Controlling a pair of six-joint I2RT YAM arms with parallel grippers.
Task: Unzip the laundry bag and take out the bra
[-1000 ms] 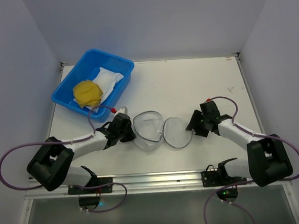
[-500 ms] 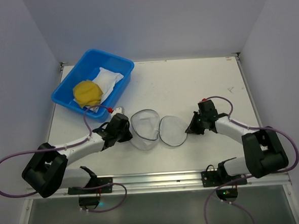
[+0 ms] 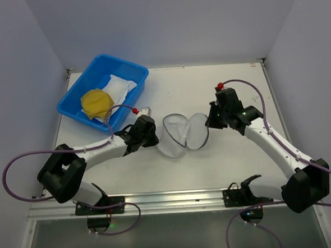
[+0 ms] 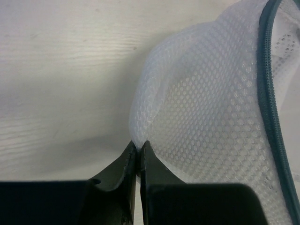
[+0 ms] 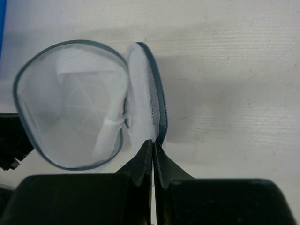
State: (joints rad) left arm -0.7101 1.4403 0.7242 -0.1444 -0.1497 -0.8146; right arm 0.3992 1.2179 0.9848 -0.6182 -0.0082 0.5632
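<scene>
The laundry bag [image 3: 180, 135] of white mesh lies unzipped at mid-table, its lid half [image 5: 145, 98] standing up beside the empty body [image 5: 70, 122]. My left gripper [image 3: 155, 137] is shut on a pinch of the bag's mesh wall [image 4: 211, 117]; in the left wrist view the fingertips meet on the white mesh. From the other side, my right gripper [image 3: 209, 121] is shut on the lid's dark zipper rim, as the right gripper [image 5: 153, 142] shows in the right wrist view. The mustard-yellow bra [image 3: 95, 102] lies in the blue tub.
The blue tub [image 3: 102, 60] stands at the back left, with a flat white cloth [image 3: 120, 88] beside the bra inside it. Walls close the table in on the left, back and right.
The right gripper closed on the lid's rim and lifted it away from me. The left arm moved its pinch of the bag slightly up and to the right, and the two halves now stand close together.
</scene>
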